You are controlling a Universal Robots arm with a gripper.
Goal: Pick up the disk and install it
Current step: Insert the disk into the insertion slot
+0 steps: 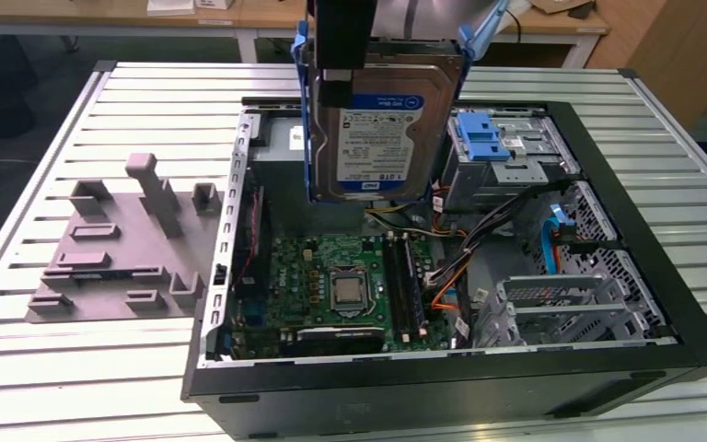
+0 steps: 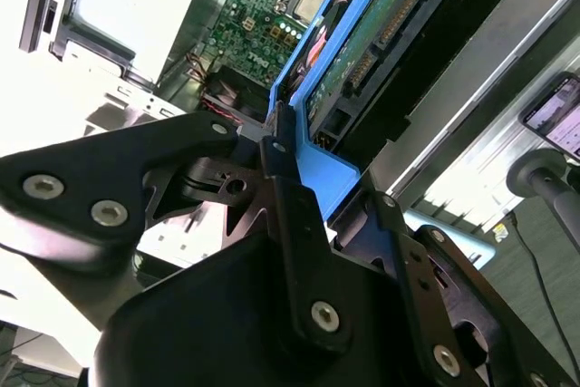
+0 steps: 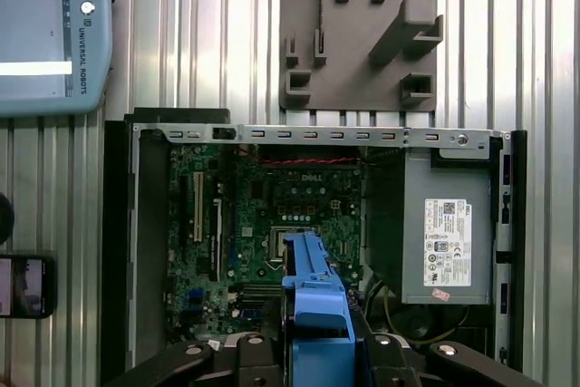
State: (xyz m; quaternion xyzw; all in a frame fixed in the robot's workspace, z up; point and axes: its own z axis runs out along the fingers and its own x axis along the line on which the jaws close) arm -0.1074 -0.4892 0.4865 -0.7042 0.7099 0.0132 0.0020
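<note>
Disk (image 1: 385, 120) hangs upright in its blue carrier (image 1: 306, 120), label facing the exterior view's camera, over the open computer case (image 1: 452, 401); we see the fingers (image 2: 283, 169) clamped on the carrier's upper end, one on each side. In the exterior view the disk sits at 12 o'clock from the motherboard (image 1: 341, 285) and looks clear of it; the drive cage (image 1: 532, 152) with its blue latch (image 1: 486, 143) lies at 3 o'clock from the disk; a grey fixture plate (image 1: 121, 249) rests on the slatted worktop (image 1: 34, 368) at 9 o'clock from the case. In the first wrist view we see the power supply (image 3: 449, 224) inside the case, beside the motherboard.
</note>
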